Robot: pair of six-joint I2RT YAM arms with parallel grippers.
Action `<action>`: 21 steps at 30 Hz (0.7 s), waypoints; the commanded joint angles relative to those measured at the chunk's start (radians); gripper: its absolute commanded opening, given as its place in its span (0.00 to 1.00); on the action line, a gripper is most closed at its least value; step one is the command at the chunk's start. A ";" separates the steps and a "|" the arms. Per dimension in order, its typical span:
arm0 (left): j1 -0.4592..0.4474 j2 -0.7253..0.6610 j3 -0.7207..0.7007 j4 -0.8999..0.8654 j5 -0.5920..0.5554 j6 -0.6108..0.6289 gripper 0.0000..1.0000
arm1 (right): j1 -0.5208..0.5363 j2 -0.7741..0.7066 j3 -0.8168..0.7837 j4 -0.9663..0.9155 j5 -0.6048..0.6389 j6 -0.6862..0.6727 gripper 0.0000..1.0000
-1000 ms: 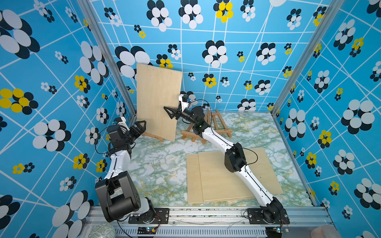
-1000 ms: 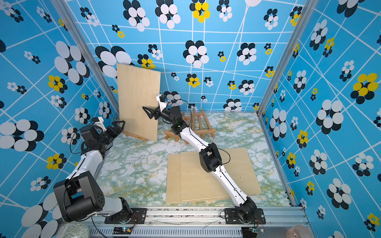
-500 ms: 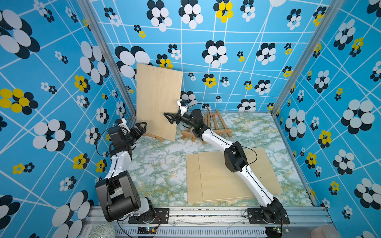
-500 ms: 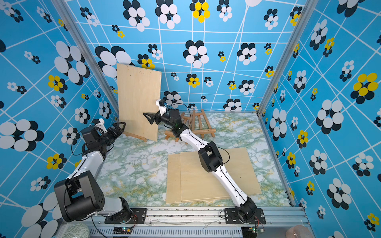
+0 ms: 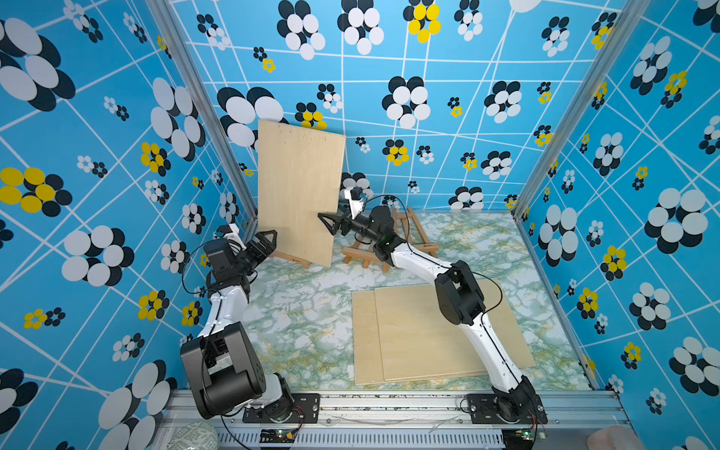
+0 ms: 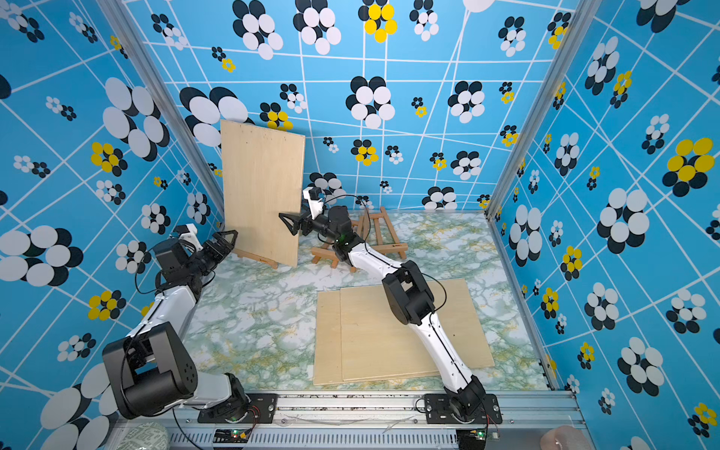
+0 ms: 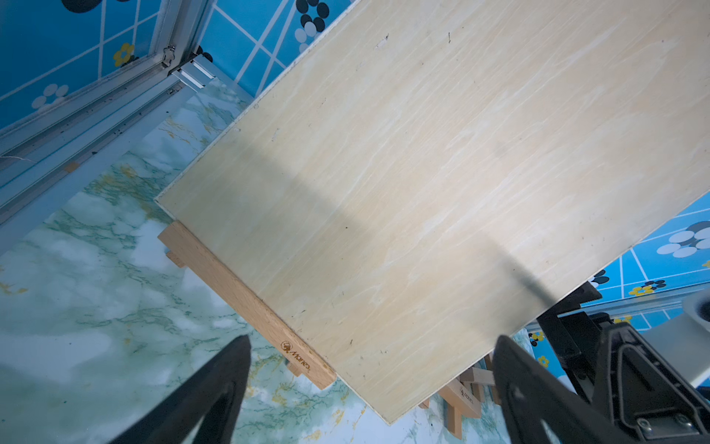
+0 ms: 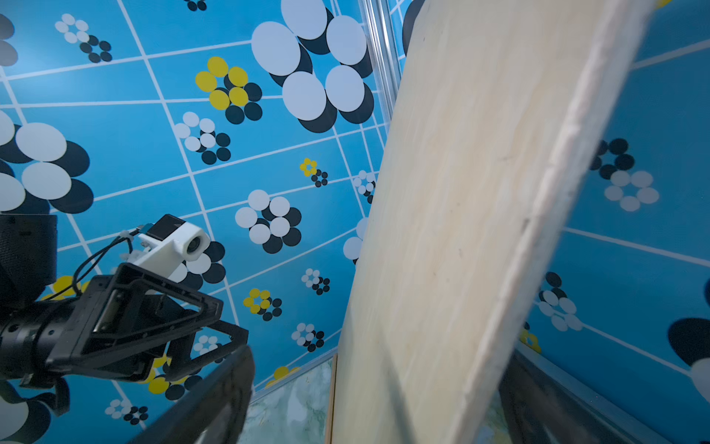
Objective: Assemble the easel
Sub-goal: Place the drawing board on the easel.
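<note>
A pale plywood board (image 5: 300, 187) (image 6: 263, 187) stands upright at the back left, its lower edge on the ledge of a wooden easel (image 5: 290, 258) (image 6: 257, 257) (image 7: 246, 303). My left gripper (image 5: 269, 237) (image 6: 228, 237) (image 7: 370, 342) is open, just off the board's lower left corner, holding nothing. My right gripper (image 5: 329, 224) (image 6: 290, 224) (image 8: 376, 357) is open, its fingers astride the board's (image 8: 461, 192) right edge without touching it. A second small easel (image 5: 413, 233) (image 6: 380, 233) (image 7: 461, 392) stands behind the right arm.
Two flat plywood sheets (image 5: 428, 335) (image 6: 389, 335) lie stacked on the marbled table (image 5: 296, 311) at the front right, under the right arm. Blue patterned walls close in on three sides; the board stands near the back left corner post (image 7: 169, 57).
The right gripper has slid a little down and back along the board's right edge, its jaws slightly wider. The board and the left gripper have hardly moved.
</note>
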 commanded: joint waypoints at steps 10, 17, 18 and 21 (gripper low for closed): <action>0.008 -0.053 -0.004 -0.026 0.012 -0.023 1.00 | -0.002 -0.371 -0.062 -0.905 0.411 0.052 0.80; 0.005 -0.114 0.001 -0.170 0.025 -0.115 0.98 | 0.071 -0.113 0.435 -1.470 0.669 0.038 0.73; 0.000 -0.127 -0.001 -0.183 0.032 -0.114 0.98 | 0.076 -0.087 0.479 -1.489 0.677 0.046 0.74; -0.009 -0.183 -0.004 -0.251 0.031 -0.086 0.98 | 0.088 -0.029 0.557 -1.504 0.707 0.075 0.75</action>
